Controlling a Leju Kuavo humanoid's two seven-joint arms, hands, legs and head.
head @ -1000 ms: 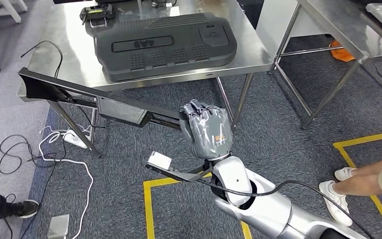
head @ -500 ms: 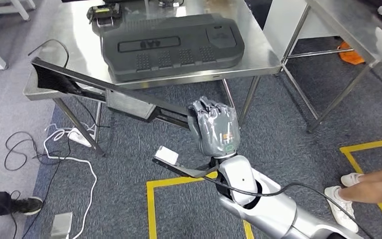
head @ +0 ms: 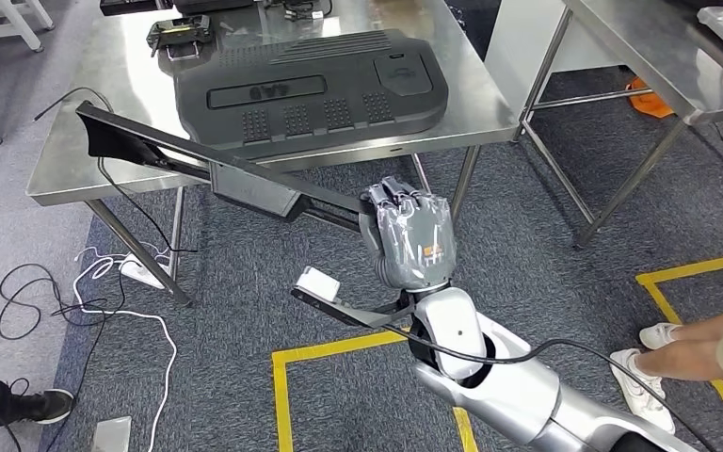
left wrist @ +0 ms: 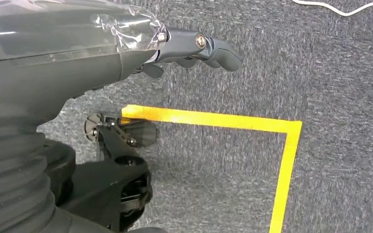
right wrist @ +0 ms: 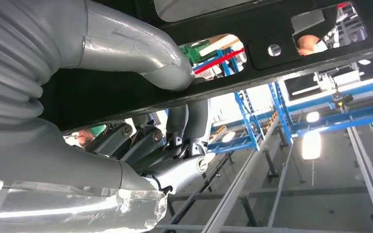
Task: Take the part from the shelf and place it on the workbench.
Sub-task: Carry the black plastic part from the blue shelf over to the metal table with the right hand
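Your left-hand side first: a steel worktop [head: 85,160] carries a large black ribbed housing [head: 306,89], with small dark tools near its far edge. Under the worktop, white and black cables [head: 104,282] trail over grey carpet.

The part [head: 235,179], a long black bracket with a flared end and a flat plate midway, slants through the air from above the worktop's near left corner down to your right hand [head: 412,243]. It is off the shelf and not yet on the worktop; its flared end overhangs the worktop's front edge.

Right hand: fingers [head: 397,195] clamped around the bracket's near end, back of the hand facing the head camera. In the right wrist view the thumb [right wrist: 141,53] presses on the black bar [right wrist: 272,51] and the darker fingers curl beneath it.

Left hand [left wrist: 196,48]: hangs over the carpet and yellow floor tape [left wrist: 209,120], holding nothing; its fingers are open.

Far right: a second steel table [head: 640,56], more yellow tape, and a person's white shoes [head: 654,334] and lower leg at the edge.
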